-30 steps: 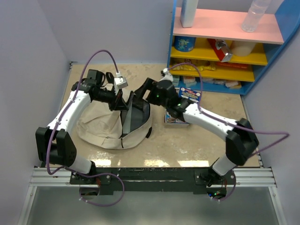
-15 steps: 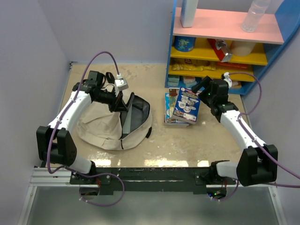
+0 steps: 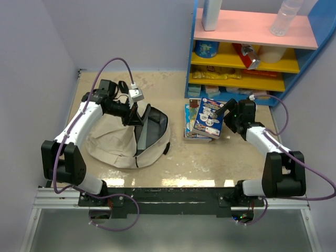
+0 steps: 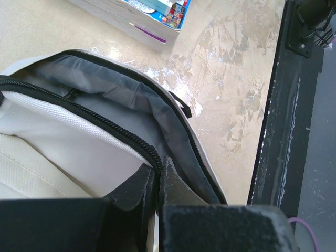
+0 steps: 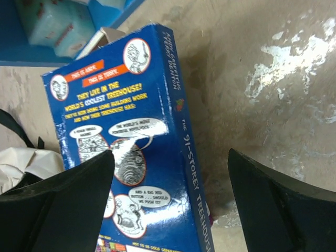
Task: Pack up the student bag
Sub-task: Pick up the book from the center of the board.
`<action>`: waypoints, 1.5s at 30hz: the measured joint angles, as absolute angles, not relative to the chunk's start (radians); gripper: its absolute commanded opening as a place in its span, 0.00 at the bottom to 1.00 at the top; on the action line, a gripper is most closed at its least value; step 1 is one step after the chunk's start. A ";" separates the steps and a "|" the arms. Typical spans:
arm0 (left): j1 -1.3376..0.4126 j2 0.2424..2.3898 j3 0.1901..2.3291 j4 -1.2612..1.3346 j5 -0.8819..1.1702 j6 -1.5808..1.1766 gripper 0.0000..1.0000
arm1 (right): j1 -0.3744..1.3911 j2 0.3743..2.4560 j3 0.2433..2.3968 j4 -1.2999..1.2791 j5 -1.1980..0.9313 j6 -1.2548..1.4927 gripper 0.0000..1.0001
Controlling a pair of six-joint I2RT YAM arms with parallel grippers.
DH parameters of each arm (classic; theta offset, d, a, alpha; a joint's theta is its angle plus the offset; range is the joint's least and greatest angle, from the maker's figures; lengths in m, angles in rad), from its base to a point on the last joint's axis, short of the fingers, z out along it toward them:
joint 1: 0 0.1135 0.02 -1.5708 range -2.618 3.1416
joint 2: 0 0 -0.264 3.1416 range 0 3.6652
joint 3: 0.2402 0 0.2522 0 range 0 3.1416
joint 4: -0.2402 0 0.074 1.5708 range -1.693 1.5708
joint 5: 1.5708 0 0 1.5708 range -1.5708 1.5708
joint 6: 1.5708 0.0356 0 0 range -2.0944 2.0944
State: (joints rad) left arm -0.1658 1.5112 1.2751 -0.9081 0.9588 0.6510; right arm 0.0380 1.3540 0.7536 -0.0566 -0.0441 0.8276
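Top external | left hand [image 3: 138,119] pinching student bag [image 3: 113,146] rim | right hand [image 3: 223,116] spread wide above book [image 3: 208,116]

The left end effector [image 4: 157,169] pinches the student bag [image 4: 119,100].

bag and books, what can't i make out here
Bag interior: top view, too dim; left wrist, lining folds hide the depth.
Lower books: right wrist, blue book covers them; top view, too small to count.
Blue book's bottom: right wrist, cut by frame edge.
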 measured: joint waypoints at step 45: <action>-0.166 1.526 1.275 -0.917 0.962 0.652 0.00 | 0.033 1.167 0.597 0.175 -0.241 0.976 0.00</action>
